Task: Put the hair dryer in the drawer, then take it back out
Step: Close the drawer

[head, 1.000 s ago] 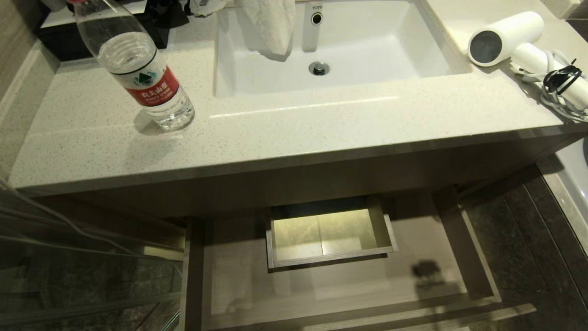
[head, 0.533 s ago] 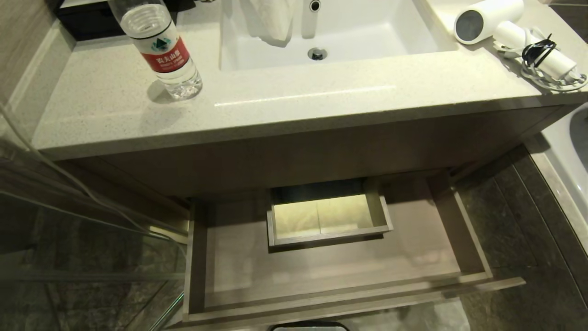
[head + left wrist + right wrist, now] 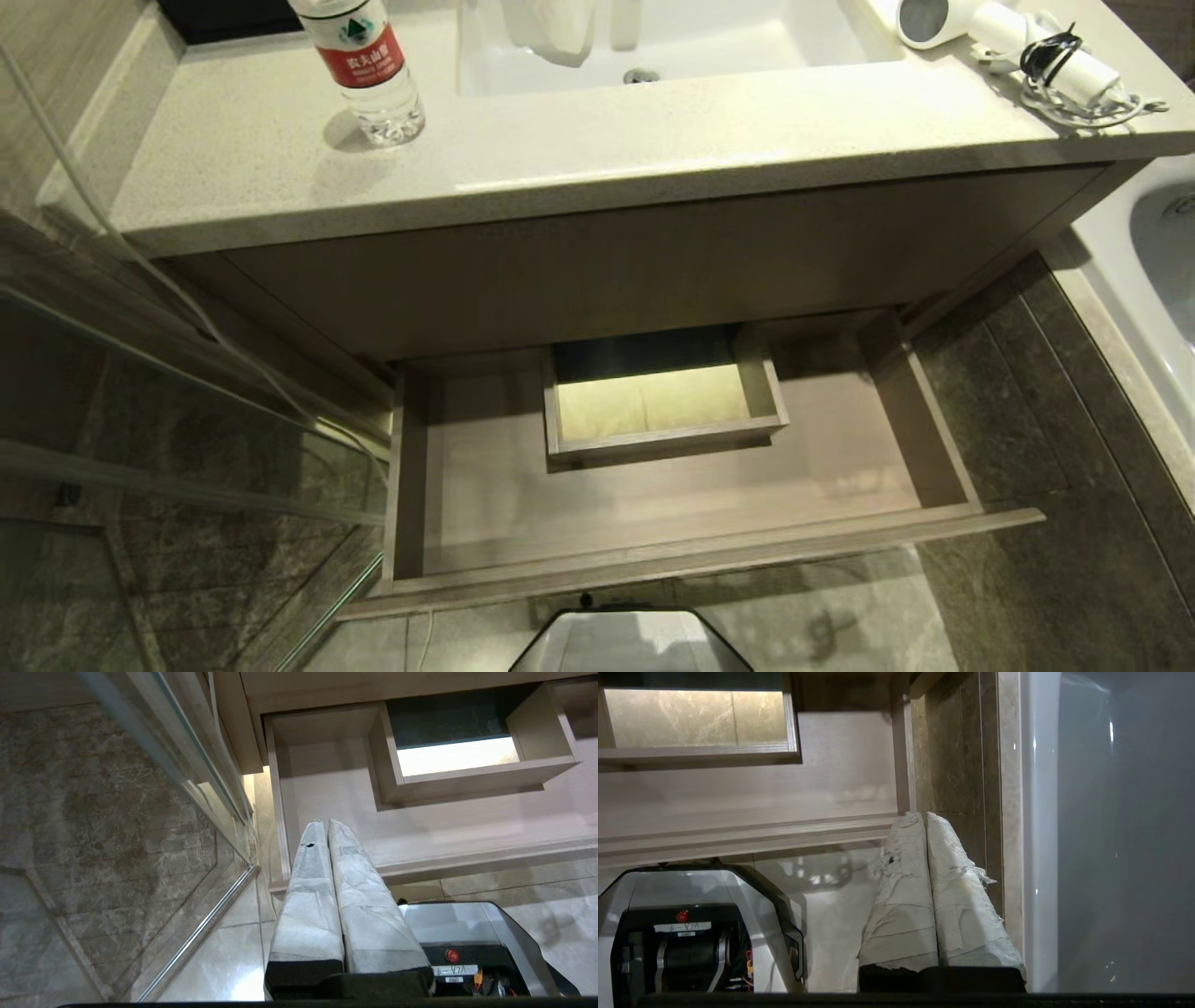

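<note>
The speckled stone tabletop (image 3: 597,159) fills the upper frame of the head view. Below it the light-wood drawer (image 3: 672,551) stands pulled out, bare inside, U-shaped around a boxed cut-out (image 3: 665,441). The smooth white hair dryer (image 3: 1004,28) lies at upper right on the tabletop, cord bound in black. Only the wrist views show the left pincer (image 3: 325,822) and right pincer (image 3: 922,815): both clenched, tape-wrapped, grasping nothing, over the drawer's front corners.

hair dryer (image 3: 1004,33) barrel cropped by top edge, water bottle (image 3: 362,65) neck cropped, sink (image 3: 672,47) mostly out of frame
</note>
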Tool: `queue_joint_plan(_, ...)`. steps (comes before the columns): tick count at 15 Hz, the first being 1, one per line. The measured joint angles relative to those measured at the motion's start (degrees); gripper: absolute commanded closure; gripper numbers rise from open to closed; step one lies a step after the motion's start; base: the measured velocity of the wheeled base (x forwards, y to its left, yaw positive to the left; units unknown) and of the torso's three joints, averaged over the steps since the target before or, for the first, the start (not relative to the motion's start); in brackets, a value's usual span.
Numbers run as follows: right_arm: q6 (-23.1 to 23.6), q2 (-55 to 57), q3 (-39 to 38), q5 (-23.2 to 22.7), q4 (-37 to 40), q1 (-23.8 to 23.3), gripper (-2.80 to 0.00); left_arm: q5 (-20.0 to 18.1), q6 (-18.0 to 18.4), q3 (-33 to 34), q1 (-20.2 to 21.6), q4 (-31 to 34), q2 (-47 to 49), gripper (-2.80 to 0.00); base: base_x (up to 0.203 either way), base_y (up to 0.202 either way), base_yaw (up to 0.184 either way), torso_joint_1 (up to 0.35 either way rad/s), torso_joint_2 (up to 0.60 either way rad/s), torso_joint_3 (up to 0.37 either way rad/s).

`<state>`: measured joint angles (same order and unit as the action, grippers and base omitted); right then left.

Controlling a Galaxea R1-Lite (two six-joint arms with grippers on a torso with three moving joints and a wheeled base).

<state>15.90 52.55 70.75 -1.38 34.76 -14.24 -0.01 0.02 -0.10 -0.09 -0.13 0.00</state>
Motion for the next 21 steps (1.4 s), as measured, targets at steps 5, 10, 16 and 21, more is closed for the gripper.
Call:
queue_joint_plan(5, 0.06, -0.11, -0.13, 0.20, -0.04, 0.10, 0.00, 0.01, 0.07, 0.00, -0.01, -0.02, 0.00, 0.00, 0.000, 0.000, 0.000, -0.013, 0.00, -0.026)
queue_joint_plan(10, 0.02, -0.13, -0.61, 0.20, -1.39, 0.51, 0.00, 0.01, 0.00, 0.02, -0.01, 0.00, 0.00, 0.00, 0.000, 0.000, 0.000, -0.089, 0.16, 0.065)
queue_joint_plan(16, 0.00, -0.38, -1.18, 0.17, -1.71, 0.62, 0.00, 0.01, 0.00, 0.02, -0.01, -0.02, 0.00, 0.00, 0.000, 0.000, 0.000, -0.199, 0.36, 0.153)
queue_joint_plan(21, -0.02, -0.77, -1.83, 0.09, -2.12, 0.62, 0.00, -0.02, 0.01, -0.01, -0.01, -0.06, 0.00, 0.00, 0.000, 0.000, 0.000, -0.301, 0.53, 0.219)
